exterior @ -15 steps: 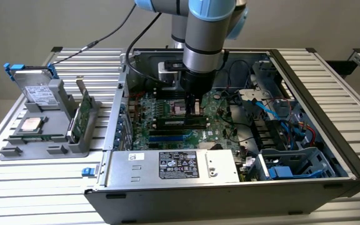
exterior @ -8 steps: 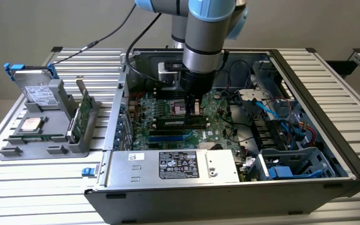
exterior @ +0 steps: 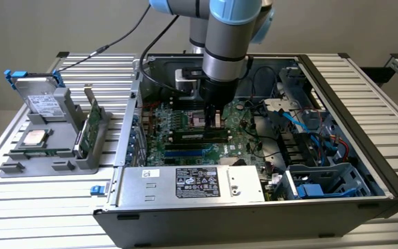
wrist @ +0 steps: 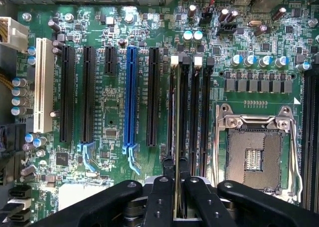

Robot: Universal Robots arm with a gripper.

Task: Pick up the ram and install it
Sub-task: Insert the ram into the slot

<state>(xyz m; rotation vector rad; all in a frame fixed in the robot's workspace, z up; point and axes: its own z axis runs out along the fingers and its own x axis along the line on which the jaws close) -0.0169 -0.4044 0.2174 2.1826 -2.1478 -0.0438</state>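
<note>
I have the arm reaching straight down from above into the open computer case [exterior: 337, 109], its wrist held vertical over the middle of the motherboard [exterior: 185, 129]. The hand [exterior: 214, 120] sits low, just above the board, beside the empty processor socket [wrist: 256, 155].

From the wrist view I see the hand [wrist: 175, 179] narrowed, its two fingers [wrist: 158, 197] pinched on the ram [wrist: 175, 137], which I see edge-on as a thin strip running away from the fingers. The stick stands upright on its long edge and lines up with one of the black memory slots [wrist: 205, 117] next to the socket; its far end reaches the white latch [wrist: 174, 60] at the slot's end. Whether it is fully seated in the slot I cannot tell.

In the exterior view, the case rests on a slatted metal bench [exterior: 33, 197]. To the exterior view's left a grey holder [exterior: 54, 150] carries a hard drive [exterior: 43, 104], a processor chip [exterior: 34, 137] and an upright green expansion card [exterior: 91, 127].
</note>
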